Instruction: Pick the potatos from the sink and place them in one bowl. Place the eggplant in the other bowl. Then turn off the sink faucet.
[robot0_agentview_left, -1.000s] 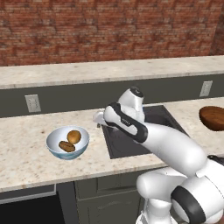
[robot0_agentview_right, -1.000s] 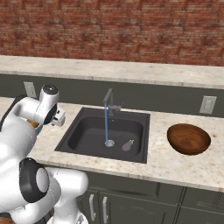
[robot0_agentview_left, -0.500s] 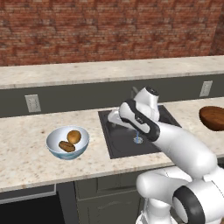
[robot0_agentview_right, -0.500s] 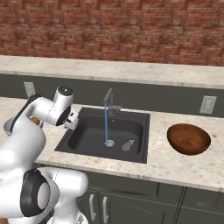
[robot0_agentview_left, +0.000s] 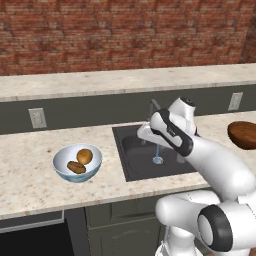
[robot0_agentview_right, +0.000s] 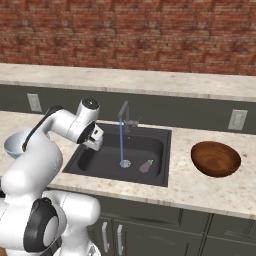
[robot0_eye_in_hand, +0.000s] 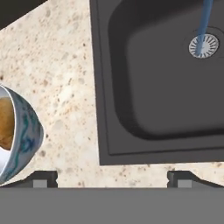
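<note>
while the open hand (robot0_agentview_right: 96, 140) hovers, the eggplant (robot0_agentview_right: 146, 166) lies well apart.

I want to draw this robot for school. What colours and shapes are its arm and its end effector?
The arm is glossy white, made of fat rounded tube sections, with dark grey bands and round caps at the joints. The end effector is a small white block with dark patches. Its two finger tips are small, dark and squarish. I see no cables.
</note>
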